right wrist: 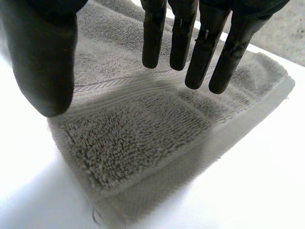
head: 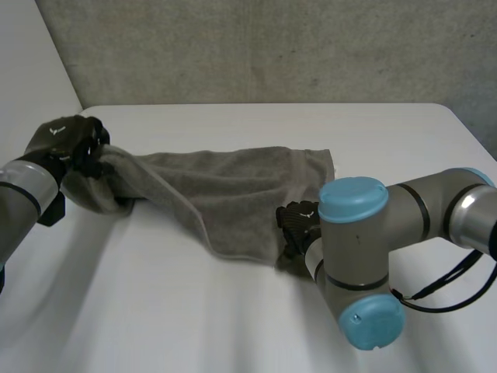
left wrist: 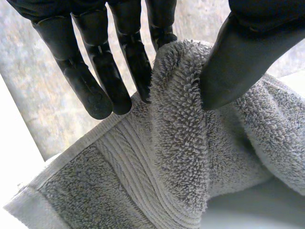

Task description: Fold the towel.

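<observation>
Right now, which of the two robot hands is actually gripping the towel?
The left robot hand: its thumb and fingers pinch a raised fold of the grey towel. The right robot hand holds straight fingers above a towel corner, gripping nothing.

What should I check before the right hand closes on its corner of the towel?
1. Left hand has a firm hold: ok, it pinches a ridge of the towel between thumb and fingers.
2. Right hand is ready to grasp: ok, its fingers are straight and spread over the cloth.
3. Right hand already holds cloth: not ok, nothing is pinched.
4. Near corner lies flat on the table under the right hand: ok.
5. Towel is smooth between the hands: not ok, it is bunched at the left hand.
6. Right fingertips touch the cloth: cannot tell.
</observation>
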